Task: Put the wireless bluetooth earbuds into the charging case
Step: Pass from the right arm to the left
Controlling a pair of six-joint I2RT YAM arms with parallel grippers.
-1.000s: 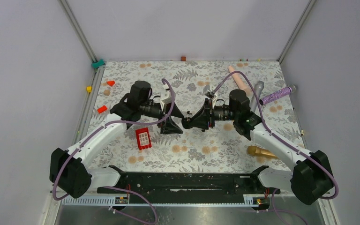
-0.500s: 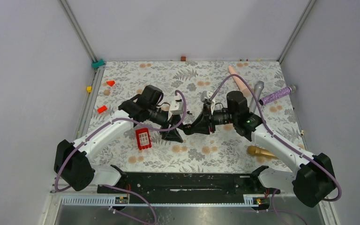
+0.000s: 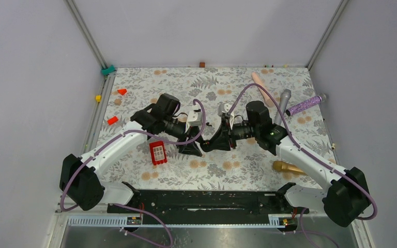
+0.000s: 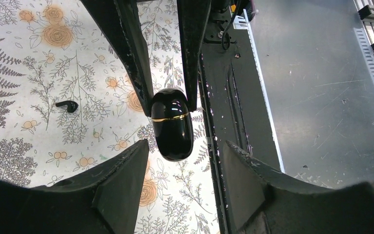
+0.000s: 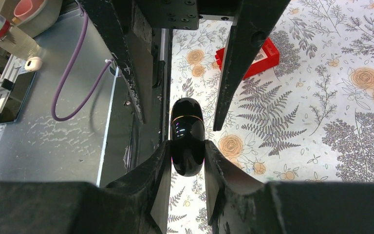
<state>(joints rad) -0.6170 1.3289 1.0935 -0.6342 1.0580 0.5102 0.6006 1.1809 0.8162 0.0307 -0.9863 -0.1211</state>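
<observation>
While the red block sits on the worktop a little nearer than the charging case and off to its left, the right hand pinches that closed, glossy black case by one end. Facing it from the other side, the left hand has its fingers wide, flanking the case's free end with a gap on each side. Beyond the case, one black earbud lies on the worktop, well apart.
</observation>
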